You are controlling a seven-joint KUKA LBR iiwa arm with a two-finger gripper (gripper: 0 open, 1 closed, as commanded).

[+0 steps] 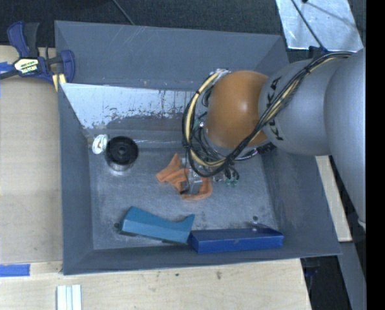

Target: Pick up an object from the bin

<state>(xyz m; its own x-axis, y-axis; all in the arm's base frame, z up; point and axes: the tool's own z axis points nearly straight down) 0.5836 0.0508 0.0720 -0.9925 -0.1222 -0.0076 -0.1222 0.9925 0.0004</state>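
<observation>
My gripper (193,185) is down in the middle of the bin, its tip right on an orange crumpled soft thing (172,172) that spreads to its left and underneath it. To the left stands a black round cap on a clear jar (122,152), with a small white piece (100,144) beside it. A light blue wedge-shaped block (156,225) lies near the bin's front wall. Next to the wedge a dark blue flat box (236,241) rests along the front wall.
A small green-and-white bit (231,181) lies just right of the gripper. The arm with its orange dome and cables hangs over the bin's right middle, hiding the floor beneath it.
</observation>
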